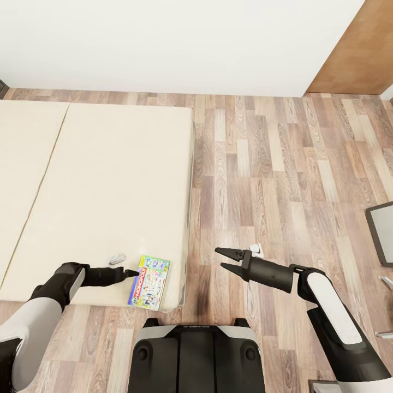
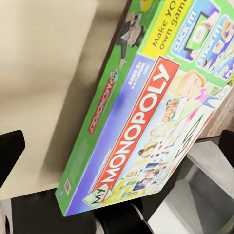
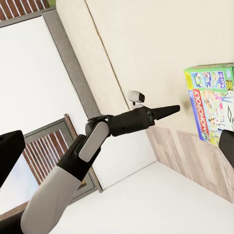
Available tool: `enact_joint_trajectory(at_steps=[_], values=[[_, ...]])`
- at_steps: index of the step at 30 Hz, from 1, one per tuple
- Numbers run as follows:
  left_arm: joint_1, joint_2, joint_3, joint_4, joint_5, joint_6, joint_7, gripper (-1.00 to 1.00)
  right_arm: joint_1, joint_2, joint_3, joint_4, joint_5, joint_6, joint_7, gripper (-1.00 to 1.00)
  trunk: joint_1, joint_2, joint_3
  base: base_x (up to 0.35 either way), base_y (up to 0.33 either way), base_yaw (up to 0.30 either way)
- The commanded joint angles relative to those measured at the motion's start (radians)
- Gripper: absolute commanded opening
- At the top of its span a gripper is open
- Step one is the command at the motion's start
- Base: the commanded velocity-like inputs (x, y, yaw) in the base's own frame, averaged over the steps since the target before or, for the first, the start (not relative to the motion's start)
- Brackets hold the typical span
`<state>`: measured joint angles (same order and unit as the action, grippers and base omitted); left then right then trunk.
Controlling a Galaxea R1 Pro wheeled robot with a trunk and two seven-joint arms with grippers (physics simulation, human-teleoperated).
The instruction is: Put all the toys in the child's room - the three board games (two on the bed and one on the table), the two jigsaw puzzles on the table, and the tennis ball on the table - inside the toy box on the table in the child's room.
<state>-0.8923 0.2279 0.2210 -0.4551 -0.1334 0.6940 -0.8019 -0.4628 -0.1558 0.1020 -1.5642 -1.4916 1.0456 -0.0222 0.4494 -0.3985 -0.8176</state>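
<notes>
My left end effector point(image 1: 131, 272) points its dark tip at the near long edge of the Monopoly board game point(image 1: 149, 282), just beside the box or touching it; I cannot tell which, and how far its fingers are parted is unclear from the head view. In the left wrist view the two fingertips point(image 2: 10, 151) sit at opposite edges of the frame with the board game point(image 2: 146, 117) between and beyond them, nothing gripped. Behind it, my left forearm runs level and low across the bed's near edge, elbow bent back toward my white upper arm at the frame's lower left.

My right end effector point(image 1: 228, 258) hovers over the wood floor point(image 1: 284, 164), fingers parted in a narrow V and holding nothing, pointing toward the bed point(image 1: 98, 180). Its dark forearm stretches back to a bent elbow and a white upper arm at the lower right.

The board game lies flat on the cream mattress, at the near corner closest to my base point(image 1: 196, 355). A white wall point(image 1: 164, 43) stands beyond the bed.
</notes>
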Motion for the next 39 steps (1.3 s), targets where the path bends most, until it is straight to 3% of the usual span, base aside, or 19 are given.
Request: enact_joint_trajectory(at_steps=[1,19,39], values=[[-0.001,-0.002,0.008,-0.001,-0.011,0.005,-0.007,1.00,0.000,-0.001,0.001,0.000,-0.003,0.002,-0.002,1.00,0.001,-0.002,-0.001,0.000,0.000,0.000],[-0.001,-0.015,0.009,0.001,-0.011,-0.014,0.001,1.00,0.000,-0.001,0.001,0.000,-0.003,0.002,-0.004,1.00,0.001,-0.002,-0.019,0.000,0.000,0.000],[0.001,-0.024,0.009,0.001,-0.009,-0.015,0.001,1.00,0.000,-0.001,0.001,-0.001,-0.003,0.002,-0.004,1.00,0.001,-0.002,-0.020,0.000,-0.037,0.000]])
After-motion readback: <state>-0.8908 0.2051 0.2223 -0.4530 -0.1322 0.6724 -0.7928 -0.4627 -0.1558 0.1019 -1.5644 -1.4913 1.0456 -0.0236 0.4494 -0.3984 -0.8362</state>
